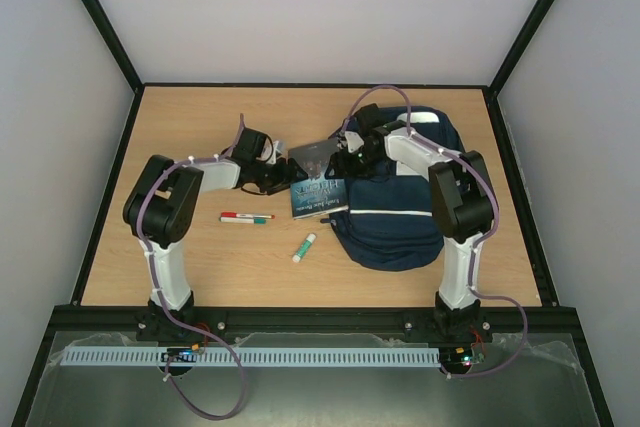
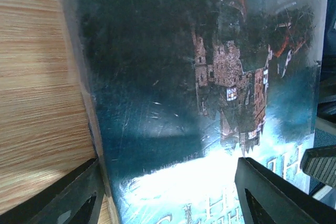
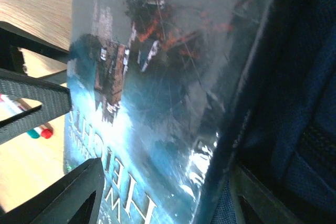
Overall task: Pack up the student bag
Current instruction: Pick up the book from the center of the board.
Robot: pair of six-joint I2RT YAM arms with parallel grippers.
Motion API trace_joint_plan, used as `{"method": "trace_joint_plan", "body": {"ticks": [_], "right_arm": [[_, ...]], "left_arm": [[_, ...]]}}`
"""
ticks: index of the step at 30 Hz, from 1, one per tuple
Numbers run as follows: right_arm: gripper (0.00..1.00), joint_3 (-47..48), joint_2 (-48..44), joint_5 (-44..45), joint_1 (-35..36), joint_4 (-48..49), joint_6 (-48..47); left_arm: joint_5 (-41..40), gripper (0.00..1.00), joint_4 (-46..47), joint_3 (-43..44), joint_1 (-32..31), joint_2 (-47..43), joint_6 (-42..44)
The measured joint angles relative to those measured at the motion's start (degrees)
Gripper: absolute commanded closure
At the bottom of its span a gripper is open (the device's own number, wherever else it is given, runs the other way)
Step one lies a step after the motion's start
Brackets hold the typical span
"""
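Book point(image 1: 318, 194) lies against the student bag's point(image 1: 400, 232) side, outside it.

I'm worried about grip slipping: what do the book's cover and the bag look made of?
The book: glossy, probably laminated card; glare and fine scratches show. The student bag: matte woven navy fabric; coarse weave visible.

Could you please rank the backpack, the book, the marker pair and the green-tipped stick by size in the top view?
1. navy backpack
2. book
3. marker pair
4. green-tipped stick, which is shorter than the markers
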Motion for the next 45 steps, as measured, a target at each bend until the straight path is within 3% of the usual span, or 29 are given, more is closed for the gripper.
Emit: {"method": "trace_joint_plan", "body": {"ticks": [12,17,26,35,40,45], "right_arm": [[0.49,0.87,0.87,-13.05,-2.34,0.52,0.31],[0.51,0.87,0.31,-15.17,-2.14,0.83,2.21],[0.74,0.94,0.79,-13.35,-2.19,0.72,4.81],[0.95,1.9,0.85,-14.19,-2.36,0.87,7.61],[0.99,1.9,0.7,-16.04,-2.45,1.42,7.34],[0.99,1.92,-1.53,-16.17,-3.76,0.74,6.84]], "left_arm": [[-0.2,0.33,0.59,0.02,-0.11,0.44,-0.66],[0.22,0.33,1.03,-0.2,-0.09,0.44,-1.16],[0.0,0.33,1.77,-0.68,-0.11,0.22,-1.53],[-2.05,0.26,2.21,-1.79,-0.24,-1.33,-1.68],[-4.17,0.23,-3.13,-2.91,-1.11,-6.49,1.16],[-8.24,0.22,-8.96,-2.75,-1.99,-18.4,5.73]]}}
